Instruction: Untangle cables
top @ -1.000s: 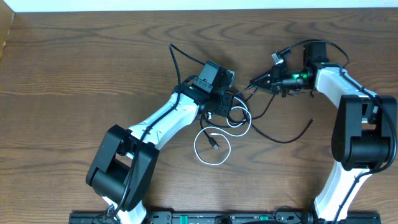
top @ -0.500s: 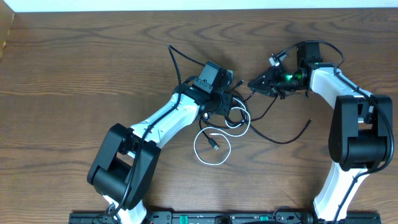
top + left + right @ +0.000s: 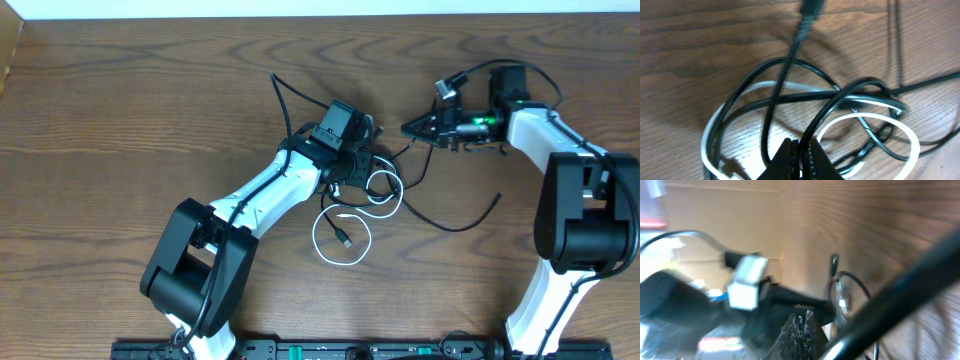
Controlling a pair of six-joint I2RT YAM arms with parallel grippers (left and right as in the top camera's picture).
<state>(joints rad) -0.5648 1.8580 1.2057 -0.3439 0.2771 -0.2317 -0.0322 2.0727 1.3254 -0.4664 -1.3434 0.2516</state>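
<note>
Pointing L hand (image 3: 799, 159) down at cables (image 3: 790, 61), pressed together | R hand (image 3: 408, 129) aimed toward them, pressed together

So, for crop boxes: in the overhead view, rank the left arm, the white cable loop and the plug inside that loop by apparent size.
Largest: left arm.
Then: white cable loop.
Smallest: plug, a tiny end within the loop.
</note>
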